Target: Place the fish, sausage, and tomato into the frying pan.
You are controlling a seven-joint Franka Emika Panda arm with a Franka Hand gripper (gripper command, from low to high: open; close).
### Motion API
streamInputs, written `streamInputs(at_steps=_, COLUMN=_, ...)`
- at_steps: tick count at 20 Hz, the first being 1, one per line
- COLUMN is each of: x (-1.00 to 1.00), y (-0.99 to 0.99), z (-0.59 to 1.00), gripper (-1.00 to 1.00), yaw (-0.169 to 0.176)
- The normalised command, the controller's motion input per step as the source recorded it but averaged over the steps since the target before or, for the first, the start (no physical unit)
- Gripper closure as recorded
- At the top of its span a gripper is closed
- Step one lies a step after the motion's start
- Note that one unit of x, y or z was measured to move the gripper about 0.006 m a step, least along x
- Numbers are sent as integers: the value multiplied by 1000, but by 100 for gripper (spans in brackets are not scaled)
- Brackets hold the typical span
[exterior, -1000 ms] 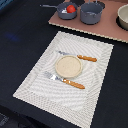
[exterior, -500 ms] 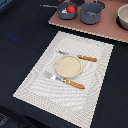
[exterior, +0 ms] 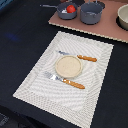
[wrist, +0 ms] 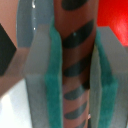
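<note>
Looking through the wrist view, we see the gripper [wrist: 75,75] clamped on the sausage [wrist: 75,60], a reddish-brown rod with dark diagonal stripes, pressed between the two green-faced grey pads [wrist: 52,80]. Behind it a bright red surface shows, likely the small round red tomato [wrist: 112,15].

In the exterior view we find the shallow dark-grey frying pan [exterior: 64,13] with its long thin handle on a brown board [exterior: 107,30] at the far side, the tomato [exterior: 71,8] inside it. Just beside the pan stands a deeper grey pot [exterior: 91,13].

Nearer us, a pale woven placemat [exterior: 35,85] carries a round beige plate [exterior: 67,66] between two orange-handled utensils [exterior: 75,84]. We cannot make out the fish.
</note>
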Motion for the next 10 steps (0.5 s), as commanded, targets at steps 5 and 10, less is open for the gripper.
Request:
streamInputs(at_steps=5, x=18, y=45, z=328, gripper=-100, yaw=10)
streamInputs(at_steps=10, x=29, y=20, z=1000, gripper=-100, yaw=-30)
